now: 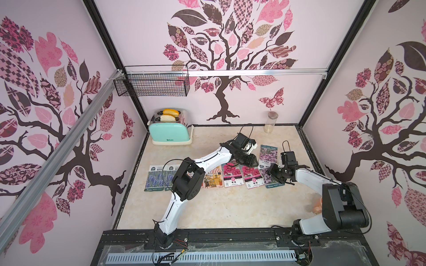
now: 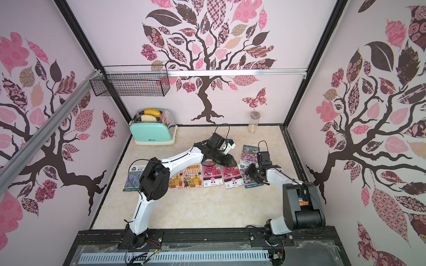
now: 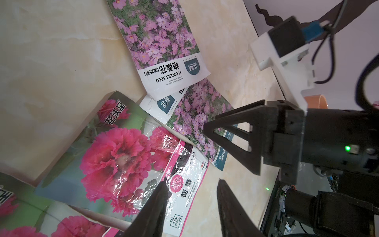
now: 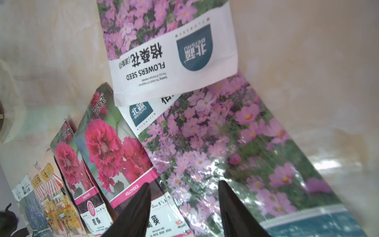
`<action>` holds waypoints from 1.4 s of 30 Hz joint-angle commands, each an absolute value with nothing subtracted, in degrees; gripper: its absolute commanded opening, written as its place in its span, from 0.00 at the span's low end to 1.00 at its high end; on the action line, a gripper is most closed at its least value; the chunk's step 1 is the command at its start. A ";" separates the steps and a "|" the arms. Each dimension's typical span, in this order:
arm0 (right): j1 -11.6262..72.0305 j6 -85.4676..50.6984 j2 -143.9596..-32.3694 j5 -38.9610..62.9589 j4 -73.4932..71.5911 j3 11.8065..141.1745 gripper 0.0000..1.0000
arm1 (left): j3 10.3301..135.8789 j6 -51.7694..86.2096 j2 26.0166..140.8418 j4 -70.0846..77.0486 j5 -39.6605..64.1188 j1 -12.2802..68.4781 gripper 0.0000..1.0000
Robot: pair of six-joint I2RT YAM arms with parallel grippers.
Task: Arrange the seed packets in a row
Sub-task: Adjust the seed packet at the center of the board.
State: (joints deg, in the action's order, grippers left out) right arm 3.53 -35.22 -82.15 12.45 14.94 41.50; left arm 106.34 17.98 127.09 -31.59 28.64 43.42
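The seed packets lie in a row across the marble table [image 1: 207, 207]: two blue lavender ones [image 1: 153, 177] at the left, two orange shop ones [image 2: 193, 177], two magenta ones [image 1: 232, 175] and a lilac one [image 1: 268, 180] at the right. Another lilac packet [image 1: 268, 154] lies behind the row, its white end overlapping the row's lilac packet [image 4: 235, 143]. My left gripper [image 3: 191, 180] hangs open over the right magenta packet [image 3: 114, 156]. My right gripper [image 4: 184, 182] is open just above the row's lilac packet, nothing between its fingers.
A mint toaster [image 1: 170, 129] with bread stands at the back left. A clear jar [image 1: 272, 122] stands at the back right. A wire basket [image 1: 152, 84] hangs on the back wall. The left arm's elbow [image 1: 186, 182] hides part of the orange packets.
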 commanded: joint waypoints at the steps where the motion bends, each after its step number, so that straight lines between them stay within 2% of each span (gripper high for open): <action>1: 3.60 -33.39 -80.25 8.66 19.55 44.21 0.56 | 108.11 16.94 128.79 -32.30 28.92 43.34 0.42; 6: 3.69 -33.54 -82.48 11.13 17.13 43.49 0.55 | 108.06 16.90 128.76 -32.60 28.74 43.33 0.42; 12: 3.41 -31.28 -82.87 9.17 13.00 44.44 0.57 | 110.74 16.59 130.47 -33.47 28.04 42.73 0.43; 17: 1.33 -29.23 -86.66 7.76 13.12 50.27 0.57 | 121.21 16.67 136.06 -34.33 28.76 41.21 0.44; 27: -5.76 -27.74 -101.28 13.50 10.60 61.49 0.58 | 145.61 22.39 156.17 -32.46 27.71 39.88 0.48; 37: -6.23 -30.54 -106.76 15.62 7.98 64.68 0.58 | 155.39 30.79 166.05 -27.30 32.45 40.60 0.53; 40: -6.23 -31.80 -108.74 17.73 6.52 65.38 0.57 | 155.48 31.64 166.81 -26.43 33.29 41.03 0.51; 42: -6.23 -32.49 -110.60 18.92 5.96 66.07 0.52 | 155.69 31.55 167.34 -26.81 33.72 41.22 0.49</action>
